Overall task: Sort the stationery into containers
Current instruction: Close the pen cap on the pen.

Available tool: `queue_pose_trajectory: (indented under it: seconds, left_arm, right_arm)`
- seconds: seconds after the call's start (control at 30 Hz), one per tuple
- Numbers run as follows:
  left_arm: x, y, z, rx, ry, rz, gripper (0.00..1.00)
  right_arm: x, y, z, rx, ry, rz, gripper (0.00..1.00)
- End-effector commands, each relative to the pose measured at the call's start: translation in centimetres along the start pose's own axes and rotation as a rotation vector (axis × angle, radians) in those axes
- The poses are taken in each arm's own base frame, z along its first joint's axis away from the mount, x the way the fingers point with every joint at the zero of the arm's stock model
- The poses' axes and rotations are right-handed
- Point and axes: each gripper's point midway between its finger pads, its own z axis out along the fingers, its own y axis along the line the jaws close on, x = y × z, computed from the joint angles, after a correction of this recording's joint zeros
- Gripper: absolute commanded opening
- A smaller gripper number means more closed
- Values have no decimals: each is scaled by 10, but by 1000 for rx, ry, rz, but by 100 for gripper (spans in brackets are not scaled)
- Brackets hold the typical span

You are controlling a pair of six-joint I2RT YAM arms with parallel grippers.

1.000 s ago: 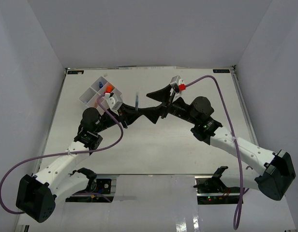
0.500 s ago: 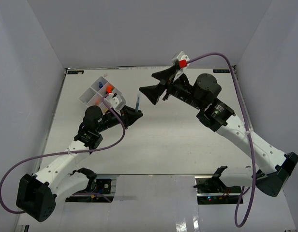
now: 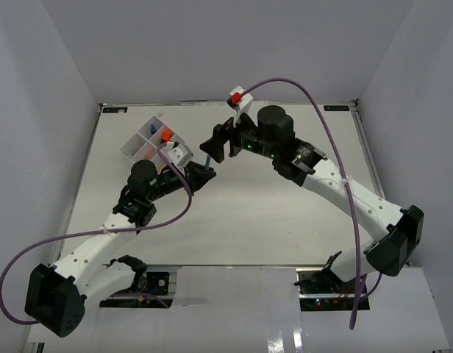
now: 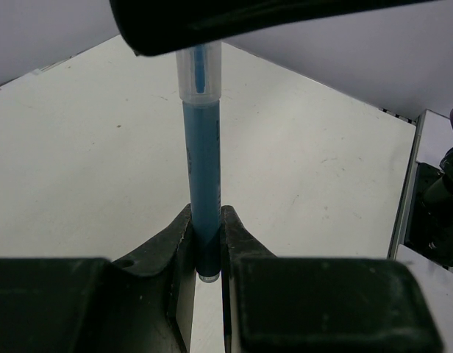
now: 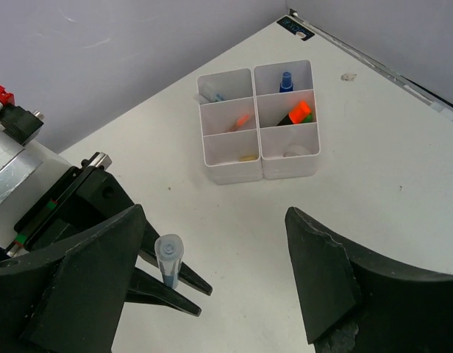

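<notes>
Toward the far left of the tabletop (image 3: pixel 285 220) sits the divided white tray (image 5: pixel 230 170), with an orange-and-green highlighter (image 5: pixel 296 112) and small bits in its compartments. Right of it, the left gripper (image 4: pixel 207 228) is clamped on the lower end of a blue pen (image 4: pixel 202 162), whose long axis stands upright with the clear cap on top. Right again, the right gripper (image 5: pixel 212 272) hangs over the cap, jaws spread wide and holding nothing. The cap sits between them, close to one finger. A handover would need those jaws to close across the upper barrel. The tray lies nearer the left arm.
</notes>
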Motion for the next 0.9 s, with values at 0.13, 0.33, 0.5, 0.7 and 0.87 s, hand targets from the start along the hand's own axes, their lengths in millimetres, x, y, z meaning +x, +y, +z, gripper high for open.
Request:
queue_pose_trajectory:
  seconds: [0.13,0.33,0.5,0.7,0.87]
  left_arm:
    - [-17,4,1,-21,-28,27,0]
    - [-19,4,0,-27,-33,28,0]
    - [-19,4,0,-27,-33,27,0]
    - [-25,3,-3,-31,-56,43,0]
    - [-32,4,-4,-42,-73,62,0]
  right_arm:
    - [-27,14,-3,-36,-70,-35,73]
    - [-20,16,-1,-43,-63,-30,57]
    - [-13,18,1,-49,-49,-20,41]
    - [2,17,3,-46,-19,-13,23]
    - [19,18,4,-45,25,-7,15]
